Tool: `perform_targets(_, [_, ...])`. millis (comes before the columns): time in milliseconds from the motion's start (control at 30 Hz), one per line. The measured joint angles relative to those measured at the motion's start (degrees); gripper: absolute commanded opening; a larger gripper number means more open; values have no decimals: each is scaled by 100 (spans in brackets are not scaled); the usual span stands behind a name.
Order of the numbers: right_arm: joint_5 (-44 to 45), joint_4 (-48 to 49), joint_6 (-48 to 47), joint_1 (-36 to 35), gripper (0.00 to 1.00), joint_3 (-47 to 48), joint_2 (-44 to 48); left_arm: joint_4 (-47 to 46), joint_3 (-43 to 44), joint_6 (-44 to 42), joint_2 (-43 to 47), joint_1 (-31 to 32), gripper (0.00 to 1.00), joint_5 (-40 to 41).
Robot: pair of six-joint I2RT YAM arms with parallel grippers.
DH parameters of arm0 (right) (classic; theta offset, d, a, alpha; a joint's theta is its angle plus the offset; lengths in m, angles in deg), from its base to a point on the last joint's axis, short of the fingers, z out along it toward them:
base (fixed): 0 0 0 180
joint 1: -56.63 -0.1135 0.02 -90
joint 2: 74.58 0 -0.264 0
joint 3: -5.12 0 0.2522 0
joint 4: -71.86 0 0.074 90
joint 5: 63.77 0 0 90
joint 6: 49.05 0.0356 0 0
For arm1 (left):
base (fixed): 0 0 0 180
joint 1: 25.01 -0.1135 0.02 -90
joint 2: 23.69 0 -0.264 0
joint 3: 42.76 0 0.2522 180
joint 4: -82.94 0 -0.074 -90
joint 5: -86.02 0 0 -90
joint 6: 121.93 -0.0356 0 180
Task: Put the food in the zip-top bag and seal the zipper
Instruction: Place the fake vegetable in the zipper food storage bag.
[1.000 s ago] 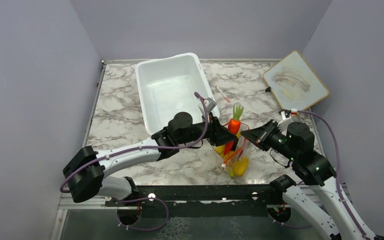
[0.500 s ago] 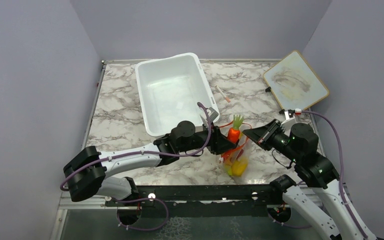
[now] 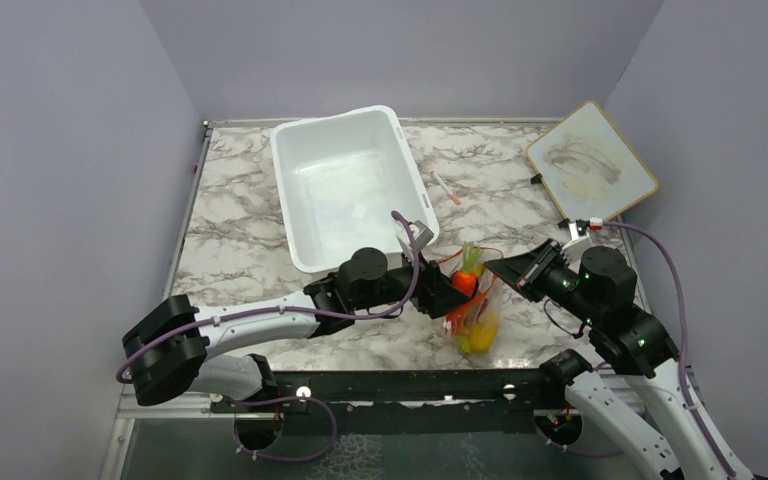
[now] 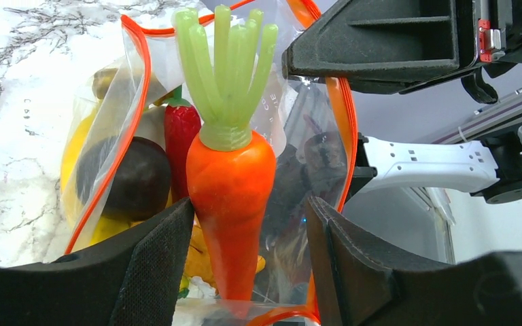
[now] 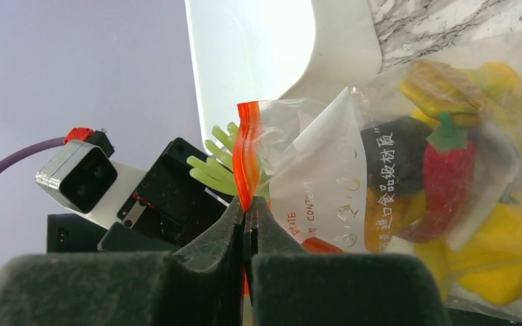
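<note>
Left hand (image 4: 245, 207) apart, flanking tapered carrot (image 4: 231, 183) | right hand (image 5: 245, 207) clamps orange zipper (image 5: 247, 149) of bag (image 5: 326, 183)

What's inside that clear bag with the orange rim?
An orange carrot pokes in tip down, beside a red fruit, a dark brown fruit and yellow pieces. These cover whatever lies at the bottom of the bag.

Print found on one item only: zip-top bag (image 5: 326, 170), clear wall, rt wrist view.
1. Red caps, slanted: "CONTENT". Line next to it approx. "DATE", 1st letter unclear.
2. Pale Chinese chars in quote marks, approx. "进口食品级材质"; last chars uncertain.

Lt wrist view: faint print on same bag behind the green top of carrot (image 4: 231, 190), too faint to read.
</note>
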Motion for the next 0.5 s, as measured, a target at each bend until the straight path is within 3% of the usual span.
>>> perform_targets(233, [0, -22, -2, 0, 1, 0, 28, 35, 170, -214, -136, 7, 59, 50])
perform_targets(400, [-2, -31, -4, 0, 1, 0, 33, 68, 317, -356, -284, 13, 36, 140])
perform_targets(500, [-2, -33, -11, 0, 1, 0, 33, 138, 323, -396, -306, 13, 32, 170])
